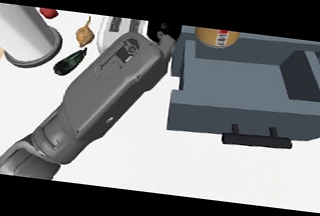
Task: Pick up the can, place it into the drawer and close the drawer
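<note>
The can point(216, 37) is golden-brown with a white and red label. It shows at the far end of the open grey-blue drawer point(244, 113), cut off by the view's top edge. I cannot tell whether it rests inside or hangs above. My left forearm runs up from the lower left, and its black left hand point(163, 31) sits just left of the can, by the drawer's left wall. Little of the hand shows, and it looks apart from the can. The drawer's black handle point(257, 140) faces me. The right hand is out of view.
A large white cylinder point(19, 32) stands at the back left. Beside it lie a dark green vegetable point(70, 61), a tan garlic-like bulb point(85, 33) and a small red thing point(49, 13). A white and grey object point(119, 25) sits behind my forearm.
</note>
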Controlling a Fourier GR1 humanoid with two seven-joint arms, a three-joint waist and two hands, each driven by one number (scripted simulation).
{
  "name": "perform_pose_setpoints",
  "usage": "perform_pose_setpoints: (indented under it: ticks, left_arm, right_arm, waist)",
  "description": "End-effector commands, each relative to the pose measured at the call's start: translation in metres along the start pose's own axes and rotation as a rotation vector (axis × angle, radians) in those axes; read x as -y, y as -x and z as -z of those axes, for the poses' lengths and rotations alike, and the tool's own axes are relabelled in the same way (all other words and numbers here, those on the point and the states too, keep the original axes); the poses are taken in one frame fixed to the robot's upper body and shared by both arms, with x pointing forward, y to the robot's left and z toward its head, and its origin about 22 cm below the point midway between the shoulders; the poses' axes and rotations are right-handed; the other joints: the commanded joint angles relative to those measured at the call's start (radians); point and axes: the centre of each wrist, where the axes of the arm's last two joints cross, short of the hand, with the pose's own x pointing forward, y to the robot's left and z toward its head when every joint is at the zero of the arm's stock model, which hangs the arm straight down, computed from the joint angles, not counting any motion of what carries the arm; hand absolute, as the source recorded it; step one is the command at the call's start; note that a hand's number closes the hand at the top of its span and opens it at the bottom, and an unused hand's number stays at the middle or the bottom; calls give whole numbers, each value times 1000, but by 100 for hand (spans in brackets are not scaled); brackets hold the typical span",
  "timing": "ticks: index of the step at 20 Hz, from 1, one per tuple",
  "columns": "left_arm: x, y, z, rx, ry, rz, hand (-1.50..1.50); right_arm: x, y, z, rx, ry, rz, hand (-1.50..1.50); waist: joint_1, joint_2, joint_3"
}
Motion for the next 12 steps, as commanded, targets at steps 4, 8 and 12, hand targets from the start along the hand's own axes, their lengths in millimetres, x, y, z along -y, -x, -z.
perform_pose_setpoints:
  ticks: [4, 8, 12]
  left_arm:
    - [42, -22, -2, -7, 12, 8, 150]
    - [15, 17, 10, -30, -9, 33, 150]
    - [25, 11, 13, -47, -16, 48, 150]
  right_arm:
    - [-1, -1, 20, 3, 5, -8, -150]
    - [-5, -10, 3, 6, 3, 4, -150]
    - [-14, -14, 4, 12, -5, 18, -150]
  waist:
    - [-2, 0, 0]
    - [-14, 3, 0]
    - [-17, 3, 0]
